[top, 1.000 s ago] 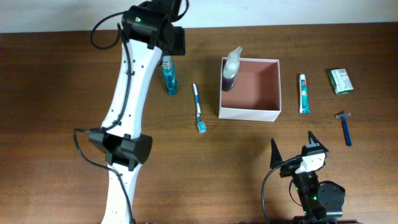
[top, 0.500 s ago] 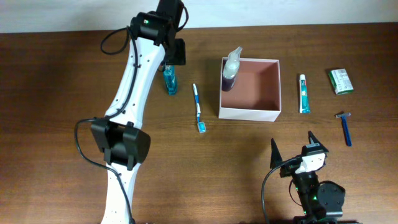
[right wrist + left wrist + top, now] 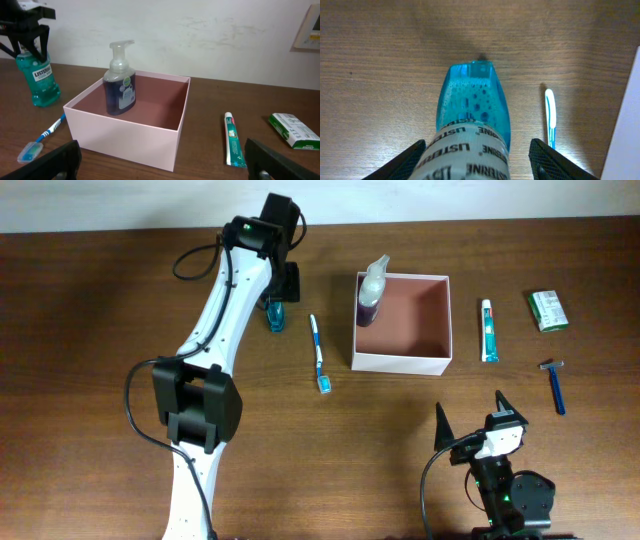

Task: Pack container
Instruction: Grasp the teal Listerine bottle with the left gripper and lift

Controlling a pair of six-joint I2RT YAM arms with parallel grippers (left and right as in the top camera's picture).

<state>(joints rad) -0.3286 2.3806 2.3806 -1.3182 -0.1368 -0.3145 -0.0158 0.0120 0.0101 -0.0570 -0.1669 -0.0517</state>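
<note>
The container (image 3: 400, 362) is a square open box with white walls and a reddish-brown inside, at the table's middle back; it also shows in the right wrist view (image 3: 125, 135). A purple soap pump bottle (image 3: 370, 292) stands in its far left corner. A blue mouthwash bottle (image 3: 273, 316) stands left of the box. My left gripper (image 3: 283, 280) is open and straddles the bottle's upper part; in the left wrist view the bottle (image 3: 472, 105) sits between the fingers (image 3: 477, 162). My right gripper (image 3: 469, 405) is open and empty near the front edge.
A blue toothbrush (image 3: 319, 355) lies between the mouthwash and the box. A toothpaste tube (image 3: 488, 330), a green packet (image 3: 548, 310) and a blue razor (image 3: 554, 385) lie right of the box. The left arm stretches across the table's left half.
My left gripper has moved down onto the mouthwash bottle, so its fingers now sit on either side of it. The right arm has not moved.
</note>
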